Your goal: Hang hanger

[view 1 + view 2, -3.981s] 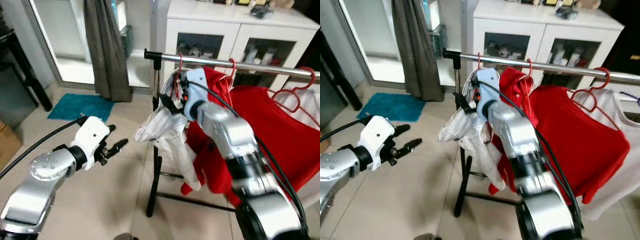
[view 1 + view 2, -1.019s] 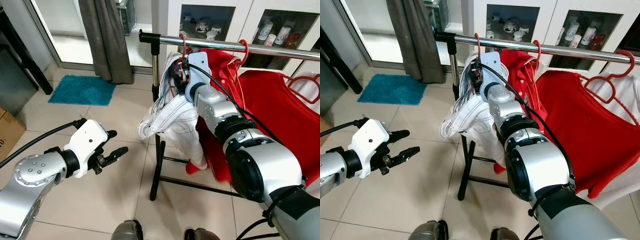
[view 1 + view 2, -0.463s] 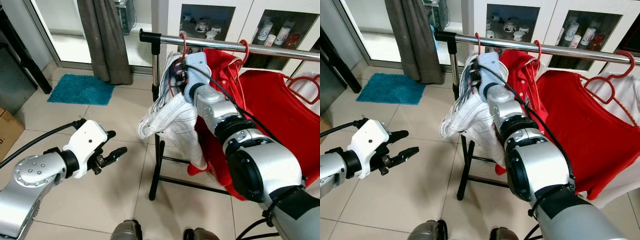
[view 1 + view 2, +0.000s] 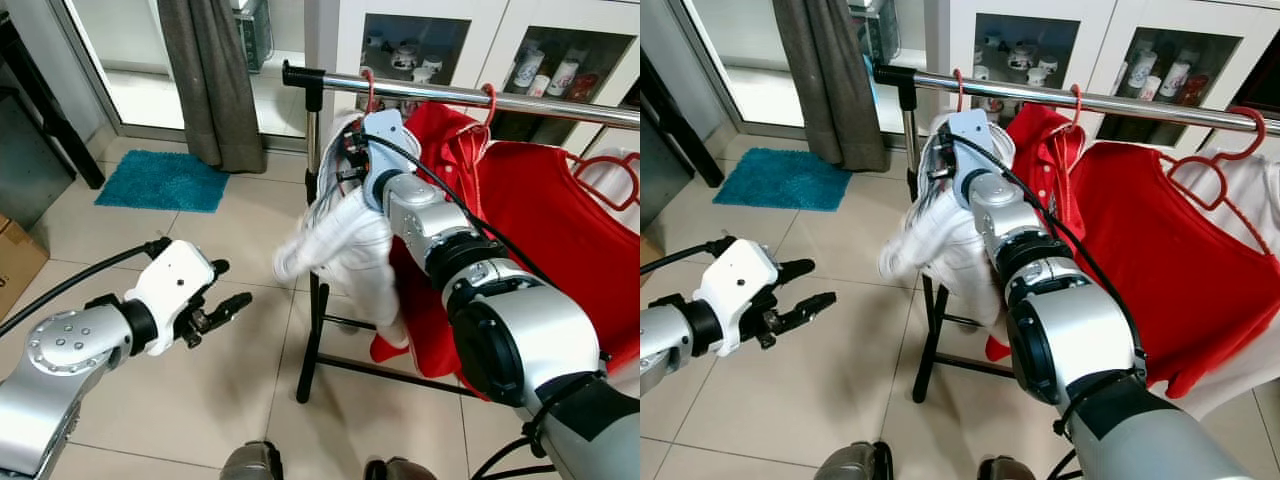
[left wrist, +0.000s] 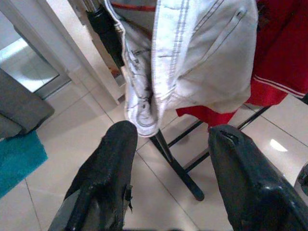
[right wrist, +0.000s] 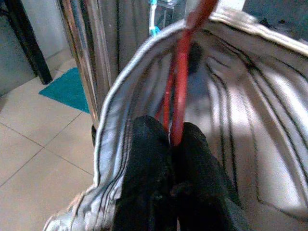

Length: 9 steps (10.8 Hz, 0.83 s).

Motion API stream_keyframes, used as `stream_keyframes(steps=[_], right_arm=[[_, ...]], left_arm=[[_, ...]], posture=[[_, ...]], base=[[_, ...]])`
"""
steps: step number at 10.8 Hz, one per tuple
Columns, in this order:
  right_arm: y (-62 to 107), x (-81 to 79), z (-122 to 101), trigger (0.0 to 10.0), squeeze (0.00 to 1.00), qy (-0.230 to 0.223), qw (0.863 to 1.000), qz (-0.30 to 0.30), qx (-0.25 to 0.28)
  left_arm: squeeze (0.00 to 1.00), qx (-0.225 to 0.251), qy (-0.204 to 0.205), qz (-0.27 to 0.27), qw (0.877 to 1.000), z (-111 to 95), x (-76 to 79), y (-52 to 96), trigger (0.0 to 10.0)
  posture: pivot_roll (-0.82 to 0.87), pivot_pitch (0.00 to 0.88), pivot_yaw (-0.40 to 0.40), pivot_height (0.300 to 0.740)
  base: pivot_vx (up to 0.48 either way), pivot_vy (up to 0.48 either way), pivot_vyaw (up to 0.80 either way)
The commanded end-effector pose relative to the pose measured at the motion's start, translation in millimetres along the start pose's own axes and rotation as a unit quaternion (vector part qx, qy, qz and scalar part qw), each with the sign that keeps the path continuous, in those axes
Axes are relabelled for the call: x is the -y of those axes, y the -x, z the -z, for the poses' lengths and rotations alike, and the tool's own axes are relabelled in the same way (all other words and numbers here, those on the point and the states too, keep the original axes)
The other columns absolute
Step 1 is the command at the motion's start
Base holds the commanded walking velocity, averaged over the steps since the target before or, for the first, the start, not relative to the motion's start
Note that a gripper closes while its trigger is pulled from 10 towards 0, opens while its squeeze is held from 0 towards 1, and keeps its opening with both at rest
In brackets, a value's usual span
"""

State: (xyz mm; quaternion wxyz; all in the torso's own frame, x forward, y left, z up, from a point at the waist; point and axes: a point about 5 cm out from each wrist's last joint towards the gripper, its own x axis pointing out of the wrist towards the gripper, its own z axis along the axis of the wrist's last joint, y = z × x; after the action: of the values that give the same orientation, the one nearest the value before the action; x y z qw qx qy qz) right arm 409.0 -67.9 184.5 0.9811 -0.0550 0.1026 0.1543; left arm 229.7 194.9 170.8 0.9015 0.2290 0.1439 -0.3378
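the right arm reaches far and up, almost straight, to the left end of the rail. the right gripper is just under the rail, and its fingers are closed on the red wire of the hanger. the hanger's hook is over the rail, close to the black post. a white garment hangs on this hanger and falls around the gripper, with its low end near the post.

the left arm is bent and held low on the left, above the tiled floor. the left gripper points right toward the rack, well apart from it, and its fingers are open with nothing between them. in the left wrist view the white garment and the post are seen between the two fingers.

to the right on the rail hang a red shirt and other red hangers. a white cabinet stands behind the rail, a grey curtain and a blue mat are at the far left.

compared with half a second ago, the right gripper holds the hanger at nearly the same place, the white garment is blurred and has swung a little, and the left arm has hardly moved.
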Motion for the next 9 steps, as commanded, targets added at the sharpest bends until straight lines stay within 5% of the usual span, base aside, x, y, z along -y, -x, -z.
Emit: stream_keyframes(steps=[1,4,6,9], right_arm=[[-0.5,-1.9,1.7,0.0,0.00,-0.004,1.000,-0.004,-0.017],[-0.4,3.2,-6.0,0.0,0.00,-0.036,0.999,0.005,-0.001],[0.6,9.7,-21.5,0.0,0.00,-0.052,0.998,0.004,0.043],[5.2,23.9,-44.3,0.0,0.00,-0.072,0.990,0.013,0.121]], left_arm=[[0.00,-0.005,-0.007,-0.001,1.000,1.4,-0.5,-2.6,10.0],[0.00,0.010,-0.009,-0.020,1.000,-2.3,-7.1,-9.3,10.0],[0.00,0.052,0.080,-0.056,0.994,-11.5,-15.3,-16.8,10.0],[0.00,0.075,0.061,-0.098,0.990,-6.3,-11.6,-34.1,10.0]], posture=[[0.09,0.051,0.004,0.740],[0.08,0.031,0.012,0.740],[0.07,0.019,0.018,0.740],[0.02,0.001,0.046,0.740]], base=[[0.000,0.000,0.00],[0.000,0.000,0.00],[0.000,0.000,0.00],[0.000,0.000,0.00]])
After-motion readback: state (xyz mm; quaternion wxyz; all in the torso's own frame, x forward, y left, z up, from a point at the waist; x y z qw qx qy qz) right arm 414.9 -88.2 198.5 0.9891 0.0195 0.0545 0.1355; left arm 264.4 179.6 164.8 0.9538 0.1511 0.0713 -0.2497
